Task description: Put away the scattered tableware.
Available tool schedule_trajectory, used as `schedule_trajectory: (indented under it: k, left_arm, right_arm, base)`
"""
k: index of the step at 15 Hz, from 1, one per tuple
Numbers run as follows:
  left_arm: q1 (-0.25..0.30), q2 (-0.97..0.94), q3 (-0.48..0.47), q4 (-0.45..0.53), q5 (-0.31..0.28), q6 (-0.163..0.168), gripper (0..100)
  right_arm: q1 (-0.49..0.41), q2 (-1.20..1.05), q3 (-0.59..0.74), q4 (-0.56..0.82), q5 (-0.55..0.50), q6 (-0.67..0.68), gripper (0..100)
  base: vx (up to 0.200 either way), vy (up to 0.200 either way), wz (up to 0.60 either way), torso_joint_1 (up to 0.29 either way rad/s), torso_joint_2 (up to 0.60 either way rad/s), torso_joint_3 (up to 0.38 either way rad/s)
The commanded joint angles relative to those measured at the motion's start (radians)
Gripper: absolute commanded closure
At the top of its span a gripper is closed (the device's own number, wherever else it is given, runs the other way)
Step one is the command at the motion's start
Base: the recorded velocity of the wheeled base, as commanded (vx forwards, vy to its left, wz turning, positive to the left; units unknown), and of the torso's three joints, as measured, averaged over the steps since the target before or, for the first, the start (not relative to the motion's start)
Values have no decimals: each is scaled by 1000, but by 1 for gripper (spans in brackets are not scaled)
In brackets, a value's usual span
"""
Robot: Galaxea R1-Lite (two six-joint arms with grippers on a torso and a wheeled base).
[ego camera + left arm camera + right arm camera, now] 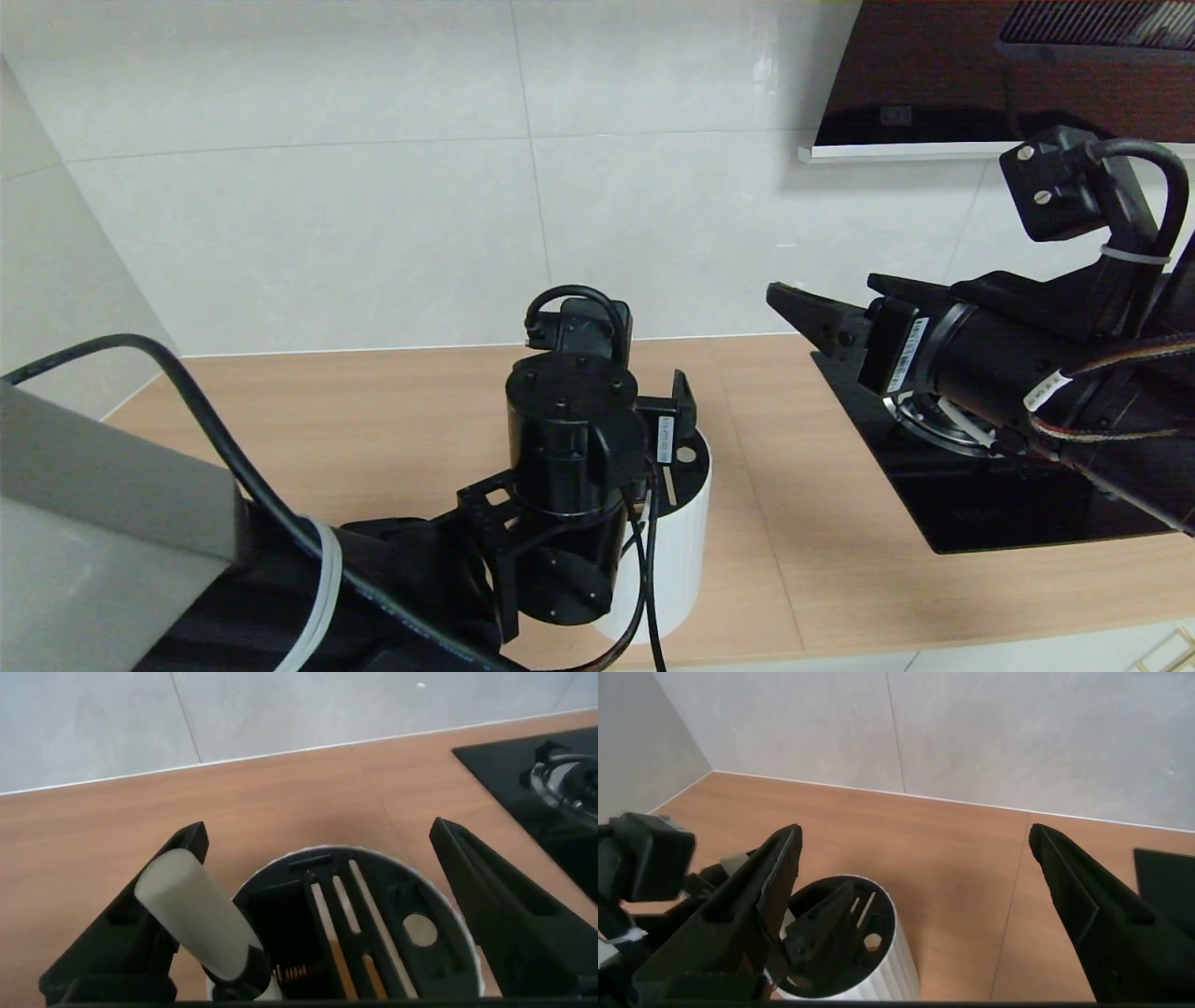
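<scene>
The left tool (318, 835) hangs right above the white utensil holder (686, 551), its fingers spread wide and gripping nothing. A pale round handle (192, 910) stands tilted in the holder's black insert, close against one finger (112, 933); it may be touching it, though the view does not settle that. Nothing lies in the slots beside the handle. The holder stands on the wooden table (373, 420). The right tool (915, 840), also wide open and empty, is raised over the black cooktop (980, 504), pointing toward the holder.
</scene>
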Motion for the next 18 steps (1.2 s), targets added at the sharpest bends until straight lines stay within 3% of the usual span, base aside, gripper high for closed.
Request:
schedule_trajectory:
  k: [1,3,4,8,11,12,14,15,18]
  left_arm:
    - [17,-80,-3,-8,-7,3,0]
    - [44,-180,-6,-6,-44,4,0]
    - [69,-272,-6,-5,-104,6,0]
    - [124,-482,17,-5,-233,4,0]
    - [250,-699,131,11,-394,-19,0]
    - [304,-792,218,78,-447,-36,0]
    - [392,-950,306,287,-470,-36,0]
    - [408,-1001,315,350,-477,-36,0]
    - [454,-1354,323,798,-607,-36,0]
  right_arm:
    - [-1,-5,-2,-2,15,1,0]
    - [-42,-3,-4,-2,30,4,0]
    - [-53,-19,1,-2,32,6,0]
    - [-160,-68,-5,-17,87,4,0]
    - [-215,-303,126,-9,88,1,0]
    - [-245,-413,219,-5,102,-11,0]
    - [-288,-589,347,26,104,-68,0]
    - [-309,-642,373,49,104,-69,0]
    - [-430,-1047,444,420,105,-63,0]
  base:
    - [0,0,0,0,0,0]
    - [0,0,0,0,0,0]
    - [0,0,0,0,0,0]
    - [0,0,0,0,0,0]
    - [0,0,0,0,0,0]
    - [0,0,0,0,0,0]
    - [0,0,0,0,0,0]
    - [0,0,0,0,0,0]
    - [0,0,0,0,0,0]
